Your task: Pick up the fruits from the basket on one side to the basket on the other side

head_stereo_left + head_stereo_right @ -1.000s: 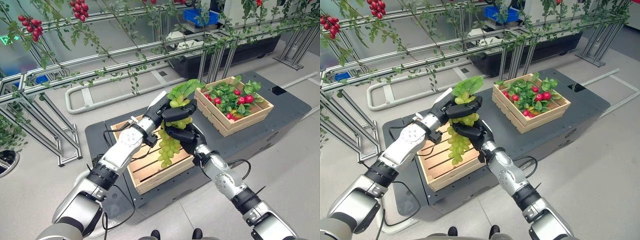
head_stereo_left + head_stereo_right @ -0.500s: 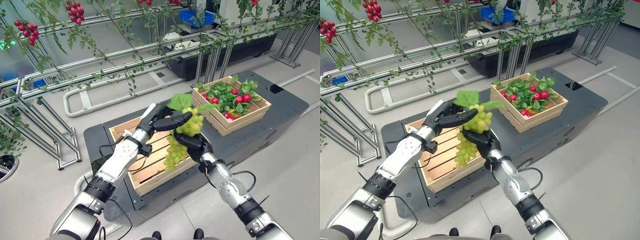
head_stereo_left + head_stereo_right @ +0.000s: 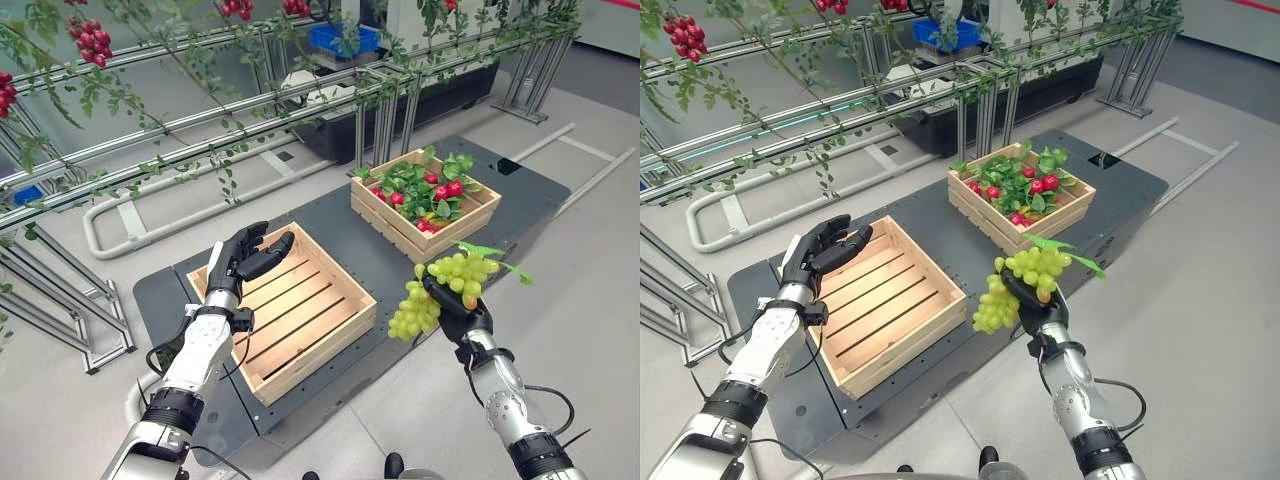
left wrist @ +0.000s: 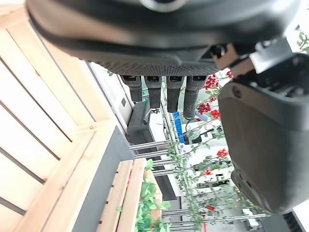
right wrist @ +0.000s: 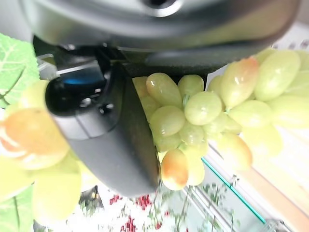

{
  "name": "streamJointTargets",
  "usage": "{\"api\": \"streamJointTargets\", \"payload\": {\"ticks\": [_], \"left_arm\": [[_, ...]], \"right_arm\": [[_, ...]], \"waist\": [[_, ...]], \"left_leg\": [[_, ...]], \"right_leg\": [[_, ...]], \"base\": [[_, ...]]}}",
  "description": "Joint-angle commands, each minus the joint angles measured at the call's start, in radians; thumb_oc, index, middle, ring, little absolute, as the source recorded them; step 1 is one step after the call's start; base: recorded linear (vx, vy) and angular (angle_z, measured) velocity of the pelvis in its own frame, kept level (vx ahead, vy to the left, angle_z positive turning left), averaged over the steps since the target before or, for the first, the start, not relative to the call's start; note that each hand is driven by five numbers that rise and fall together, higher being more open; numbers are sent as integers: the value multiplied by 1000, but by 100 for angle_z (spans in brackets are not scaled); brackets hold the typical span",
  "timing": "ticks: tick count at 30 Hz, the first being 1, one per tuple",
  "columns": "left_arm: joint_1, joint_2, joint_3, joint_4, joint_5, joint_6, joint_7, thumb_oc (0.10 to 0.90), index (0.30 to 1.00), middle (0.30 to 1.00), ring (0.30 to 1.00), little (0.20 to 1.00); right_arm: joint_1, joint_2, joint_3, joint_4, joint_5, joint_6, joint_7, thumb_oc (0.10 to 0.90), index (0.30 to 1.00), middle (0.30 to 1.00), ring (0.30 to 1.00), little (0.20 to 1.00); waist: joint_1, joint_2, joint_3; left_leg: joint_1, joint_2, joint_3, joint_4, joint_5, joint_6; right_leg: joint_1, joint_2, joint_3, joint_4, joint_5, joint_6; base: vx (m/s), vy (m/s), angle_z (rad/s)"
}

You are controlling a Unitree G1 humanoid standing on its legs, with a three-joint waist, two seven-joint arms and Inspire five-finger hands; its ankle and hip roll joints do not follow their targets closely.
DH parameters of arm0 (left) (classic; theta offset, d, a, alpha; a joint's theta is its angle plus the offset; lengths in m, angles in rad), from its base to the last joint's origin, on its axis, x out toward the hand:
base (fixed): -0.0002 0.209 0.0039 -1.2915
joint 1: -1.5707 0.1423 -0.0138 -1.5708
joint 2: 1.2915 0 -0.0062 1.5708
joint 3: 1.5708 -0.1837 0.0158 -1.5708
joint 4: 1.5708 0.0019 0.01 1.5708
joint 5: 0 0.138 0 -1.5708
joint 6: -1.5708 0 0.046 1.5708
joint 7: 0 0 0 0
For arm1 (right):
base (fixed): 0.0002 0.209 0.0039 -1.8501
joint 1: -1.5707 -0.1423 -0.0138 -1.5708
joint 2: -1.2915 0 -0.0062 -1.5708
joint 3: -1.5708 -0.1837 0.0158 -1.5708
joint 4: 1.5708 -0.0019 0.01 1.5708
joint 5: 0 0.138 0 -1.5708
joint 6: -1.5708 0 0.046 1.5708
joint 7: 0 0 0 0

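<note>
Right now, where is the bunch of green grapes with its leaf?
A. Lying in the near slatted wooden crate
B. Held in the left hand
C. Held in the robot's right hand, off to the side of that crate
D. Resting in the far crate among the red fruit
C: the right hand grips the bunch of green grapes in the air, while the near slatted wooden crate holds nothing.
</note>
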Motion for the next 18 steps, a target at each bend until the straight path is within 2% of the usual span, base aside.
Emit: {"api": "streamJointTargets", "payload": {"ticks": [1,8,12,14,15,17,18], "left_arm": [[-67,5,62,75,-61,-161,-37,800,900,900,900,900],[43,-56,98,59,-114,-180,-106,800,900,900,900,900],[110,-106,117,46,-154,-182,-139,800,900,900,900,900],[153,-118,128,16,-175,-180,-164,800,900,900,900,900],[168,-121,130,11,-191,-183,-170,800,900,900,900,900],[206,-135,144,3,-222,-192,-180,800,900,900,900,900],[228,-144,152,3,-241,-202,-171,800,900,900,900,900]], "right_arm": [[-37,0,-98,-52,38,-108,94,400,300,300,300,300],[38,20,-161,-45,16,-102,89,400,300,300,300,300],[72,43,-191,-55,13,-112,98,400,300,300,300,300],[77,42,-209,-91,-6,-107,97,400,300,300,300,300],[77,38,-213,-100,-10,-105,99,400,300,300,300,300],[75,22,-221,-121,-16,-95,108,400,300,300,300,300],[67,11,-215,-130,-13,-84,116,400,300,300,300,300]], "waist": [[-32,4,-90],[-52,-4,-80],[-60,-14,-70],[-60,-20,-57],[-57,-25,-51],[-42,-45,-27],[-24,-51,-16]], "left_leg": [[0,19,-4,2,-106,-6],[4,25,12,2,-110,-6],[8,32,20,2,-108,-4],[21,36,18,2,-96,-3],[9,37,17,43,-106,-5],[-57,16,-39,219,-149,-2],[-106,-21,-127,299,-163,9]], "right_leg": [[63,-29,0,6,-102,8],[58,-20,26,6,-97,5],[64,-5,37,6,-98,-8],[53,13,61,42,-120,-27],[47,15,73,54,-123,-34],[40,13,104,71,-114,-46],[28,18,143,77,-105,-50]], "base": [[29,-19,-15],[41,-66,-20],[27,-151,-8],[-7,-127,-7],[-42,-79,-11],[-74,-28,-24],[-91,57,-49]]}}
